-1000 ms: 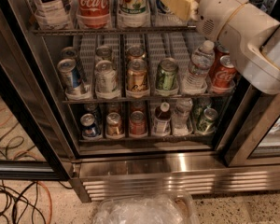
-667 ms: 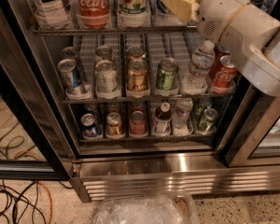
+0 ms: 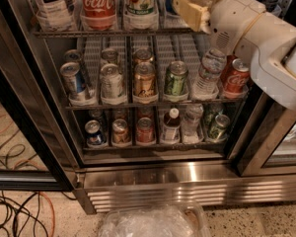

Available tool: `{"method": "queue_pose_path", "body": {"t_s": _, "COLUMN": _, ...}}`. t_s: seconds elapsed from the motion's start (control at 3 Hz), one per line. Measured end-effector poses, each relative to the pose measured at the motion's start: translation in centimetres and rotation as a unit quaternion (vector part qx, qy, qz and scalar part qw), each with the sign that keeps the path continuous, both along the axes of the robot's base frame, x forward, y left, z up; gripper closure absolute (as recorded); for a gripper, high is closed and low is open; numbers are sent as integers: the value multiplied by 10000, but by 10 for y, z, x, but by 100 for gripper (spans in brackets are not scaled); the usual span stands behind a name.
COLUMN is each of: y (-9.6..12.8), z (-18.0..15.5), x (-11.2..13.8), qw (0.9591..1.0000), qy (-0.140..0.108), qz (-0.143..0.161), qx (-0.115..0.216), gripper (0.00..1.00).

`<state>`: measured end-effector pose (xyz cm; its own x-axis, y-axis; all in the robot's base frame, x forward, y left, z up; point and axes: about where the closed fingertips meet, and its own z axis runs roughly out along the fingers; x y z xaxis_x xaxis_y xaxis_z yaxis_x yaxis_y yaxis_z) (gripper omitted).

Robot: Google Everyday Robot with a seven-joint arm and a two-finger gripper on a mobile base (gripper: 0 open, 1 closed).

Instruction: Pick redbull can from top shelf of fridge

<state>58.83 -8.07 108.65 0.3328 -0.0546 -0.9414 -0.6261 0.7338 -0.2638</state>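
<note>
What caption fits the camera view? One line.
Gripper at the right end of the top shelf in the fridge, beside tall bottles.

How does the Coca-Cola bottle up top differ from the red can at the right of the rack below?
The Coca-Cola bottle is wide, its top out of frame; the red can is short, its silver lid showing. The bottle stands on the top shelf, left of the end effector; the can sits one rack lower, below it. Both are red.

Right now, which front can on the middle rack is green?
The green aluminium can, fourth from left, below the beige claw at the top grey wire rack.
</note>
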Motion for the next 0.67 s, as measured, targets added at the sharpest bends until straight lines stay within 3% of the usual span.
{"method": "queue_pose_path", "body": {"t_s": 0.67, "y": 3, "z": -1, "x": -8, "qw": 10000, "qy": 2, "qz": 34, "qx": -46, "gripper": 100}}
